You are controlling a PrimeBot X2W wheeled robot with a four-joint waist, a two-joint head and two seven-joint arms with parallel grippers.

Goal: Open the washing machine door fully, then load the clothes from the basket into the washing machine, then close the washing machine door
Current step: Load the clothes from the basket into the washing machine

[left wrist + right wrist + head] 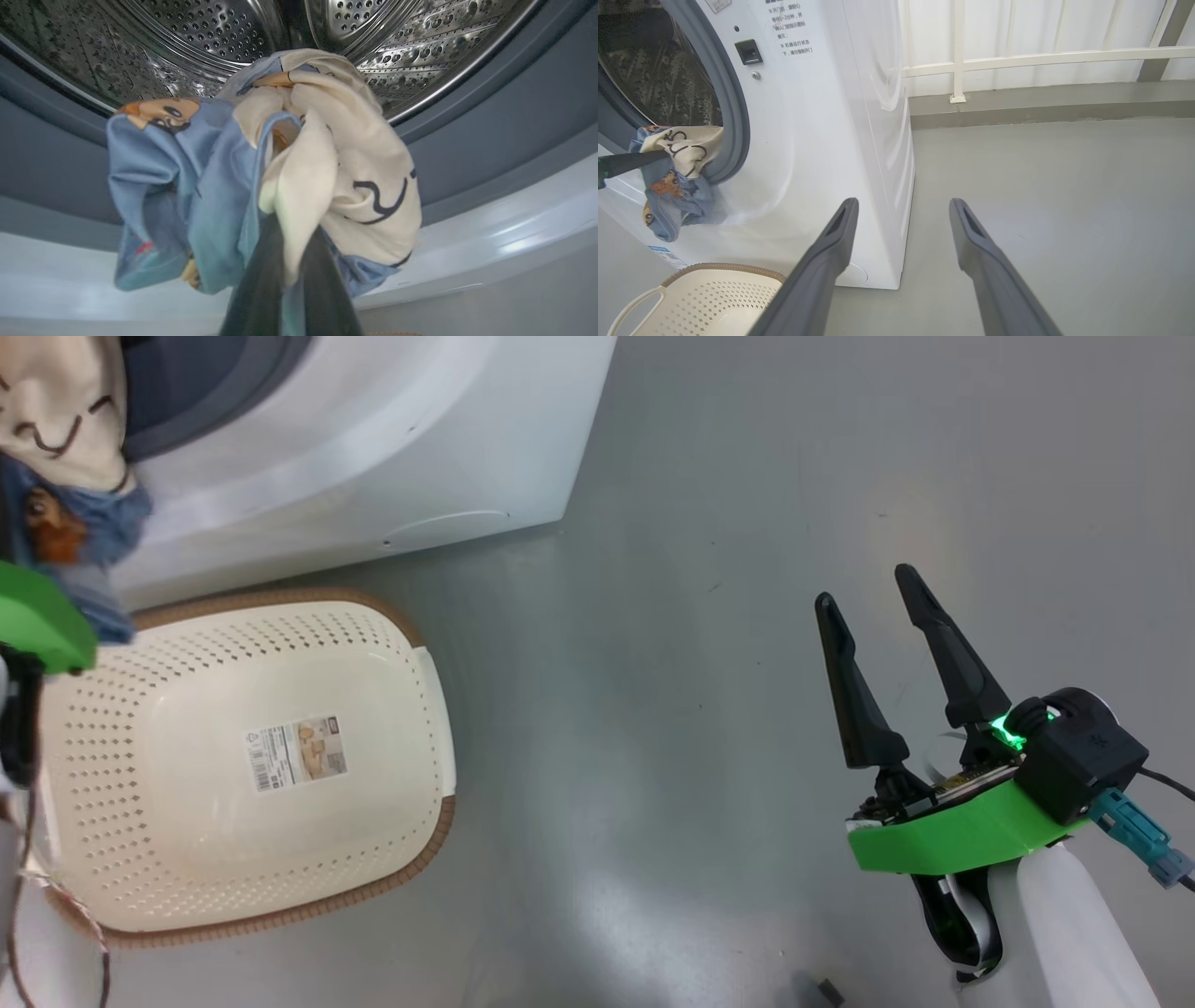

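Observation:
The clothes (299, 163), a bundle of blue printed fabric and cream cloth, hang at the mouth of the washing machine (373, 448), in front of its steel drum (210, 37) and over the grey gasket (490, 140). My left gripper (292, 233) is shut on the clothes (677, 163), its fingertips buried in the cloth. The cream basket (187, 840) stands on the floor just below, its labelled bottom bare. My right gripper (865, 586) hangs open over the floor to the right, with nothing between its fingers. The washing machine door is out of view.
Grey floor (700, 616) stretches to the right of the machine and the basket (705, 298). A white railing (1017, 58) and a low kerb run along the far wall behind the machine's side.

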